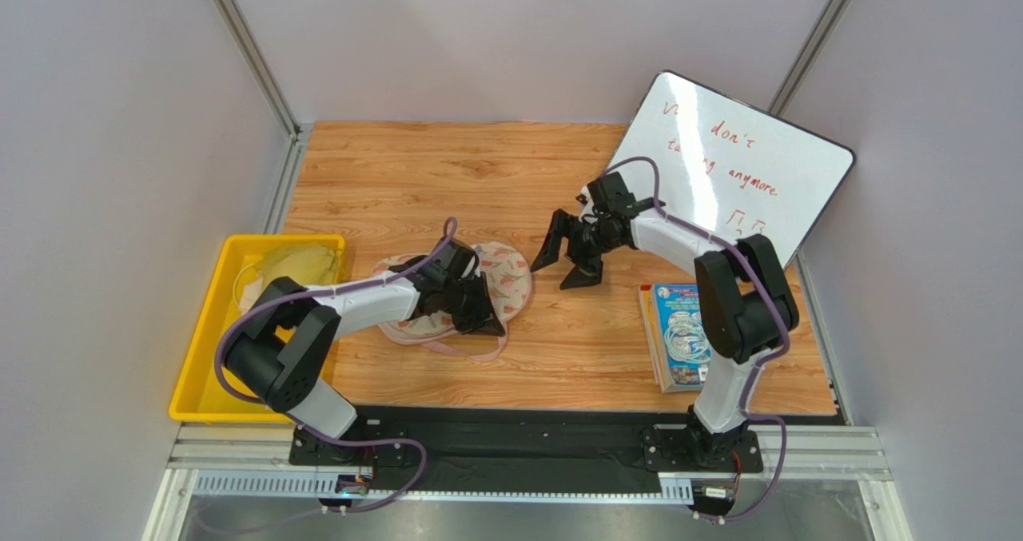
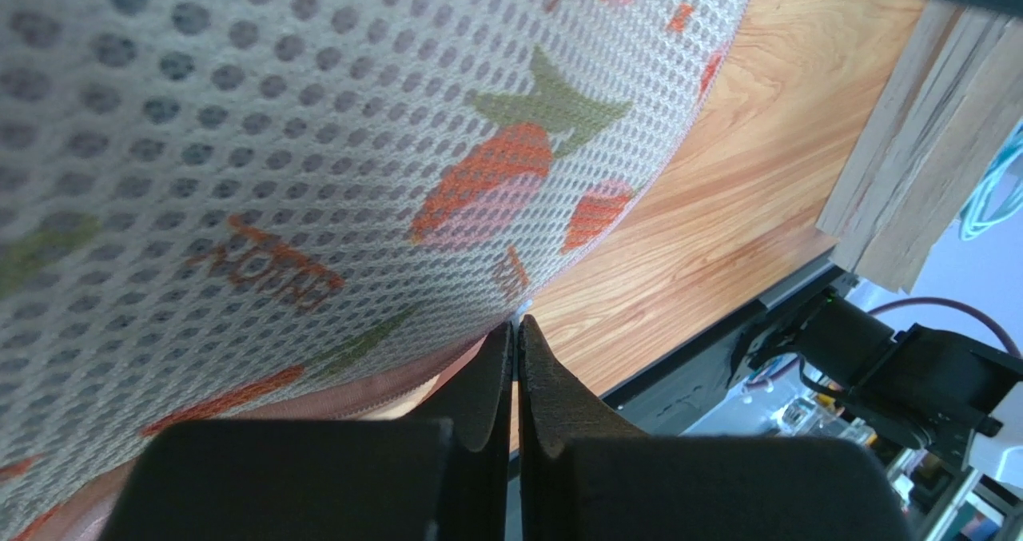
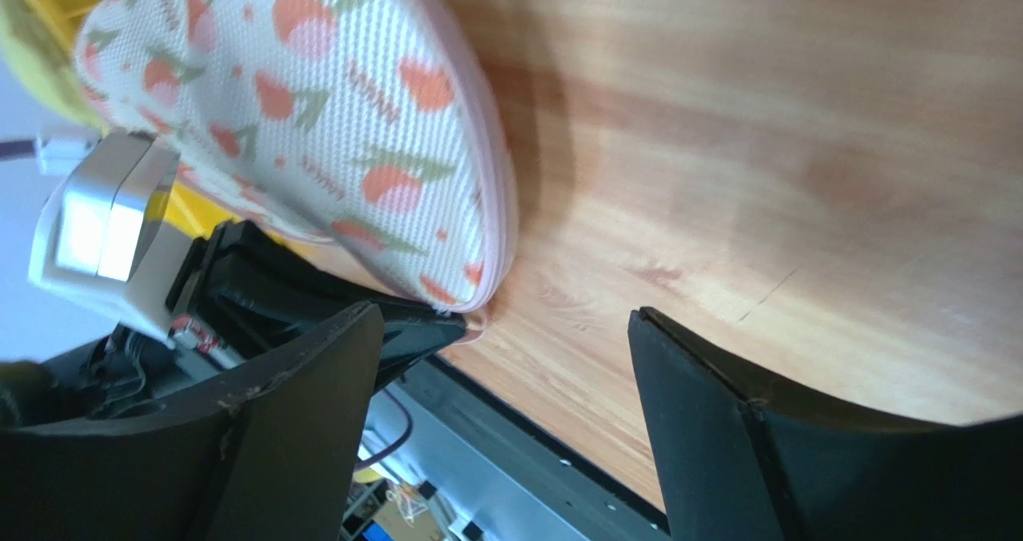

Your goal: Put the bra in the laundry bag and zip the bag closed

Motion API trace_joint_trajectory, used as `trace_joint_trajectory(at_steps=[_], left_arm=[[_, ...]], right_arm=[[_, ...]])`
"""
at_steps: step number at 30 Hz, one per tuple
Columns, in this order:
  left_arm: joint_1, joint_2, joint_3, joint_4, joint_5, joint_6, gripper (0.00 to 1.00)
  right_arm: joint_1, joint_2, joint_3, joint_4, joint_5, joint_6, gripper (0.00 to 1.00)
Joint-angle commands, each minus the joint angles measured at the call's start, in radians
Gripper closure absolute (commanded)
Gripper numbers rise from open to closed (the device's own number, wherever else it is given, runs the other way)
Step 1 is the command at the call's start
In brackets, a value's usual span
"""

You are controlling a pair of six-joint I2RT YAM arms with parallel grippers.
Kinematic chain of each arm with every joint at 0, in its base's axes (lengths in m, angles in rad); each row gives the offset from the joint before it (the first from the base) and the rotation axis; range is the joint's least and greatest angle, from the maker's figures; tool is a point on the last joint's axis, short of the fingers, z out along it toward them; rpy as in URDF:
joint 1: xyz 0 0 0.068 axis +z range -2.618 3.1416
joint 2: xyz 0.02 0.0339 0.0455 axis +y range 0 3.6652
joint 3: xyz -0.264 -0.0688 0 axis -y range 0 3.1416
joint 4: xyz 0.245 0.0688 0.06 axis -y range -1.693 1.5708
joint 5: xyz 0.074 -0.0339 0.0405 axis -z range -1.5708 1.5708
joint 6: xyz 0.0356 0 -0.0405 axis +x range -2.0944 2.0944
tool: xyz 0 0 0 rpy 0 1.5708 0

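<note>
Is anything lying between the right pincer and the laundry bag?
Nothing visible. The right pincer hangs open to the right of the laundry bag, with only bare table between them. The left pincer is shut at the bag's edge, off that line.

This is a lab booth (blank partition walls (image 1: 108, 146), whiteboard (image 1: 733, 164)).

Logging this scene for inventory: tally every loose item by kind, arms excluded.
Laundry bag: 1
Yellow bin: 1
Pale cloth heap in the bin: 1
Whiteboard: 1
Books: at least 2
Coiled cord: 1
Total: at least 7
</note>
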Motion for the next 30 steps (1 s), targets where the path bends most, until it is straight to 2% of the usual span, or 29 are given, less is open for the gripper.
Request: trace_joint_trajectory(at_steps=[1,11,15,16,18,19,21,22,24,28,30], left_arm=[[-0.002,-0.017,0.032,0.038,0.027,-0.019,1.0],[-0.002,-0.054,0.052,0.009,0.018,-0.017,1.0],[-0.002,-0.058,0.047,0.009,0.021,-0.019,1.0],[-0.002,-0.06,0.046,0.008,0.02,-0.019,1.0],[-0.002,-0.063,0.043,-0.002,0.012,-0.016,1.0],[-0.002,-0.063,0.04,-0.003,0.01,-0.016,1.0],[-0.002,-0.069,0.031,-0.032,-0.011,-0.02,1.0],[0.0,-0.074,0.028,-0.049,-0.026,-0.025,1.0],[0.006,-0.095,0.014,-0.122,-0.078,-0.019,1.0],[0.049,-0.19,-0.049,-0.239,-0.155,-0.007,1.0],[0.076,-0.29,-0.101,-0.291,-0.203,-0.002,1.0]], right_arm=[[0.045,-0.089,-0.132,0.272,-0.091,0.142,0.22],[0.119,0.026,-0.215,0.528,-0.176,0.286,0.39],[0.118,0.082,-0.172,0.536,-0.182,0.291,0.47],[0.119,0.089,-0.161,0.535,-0.182,0.289,0.53],[0.118,0.1,-0.155,0.527,-0.174,0.288,0.58],[0.118,0.103,-0.152,0.522,-0.171,0.286,0.68],[0.112,0.109,-0.147,0.506,-0.162,0.283,0.81],[0.103,0.111,-0.147,0.501,-0.157,0.281,0.92],[0.09,0.123,-0.142,0.493,-0.16,0.277,0.99],[0.05,0.148,-0.097,0.411,-0.157,0.2,1.0],[0.043,0.163,-0.037,0.346,-0.157,0.159,1.0]])
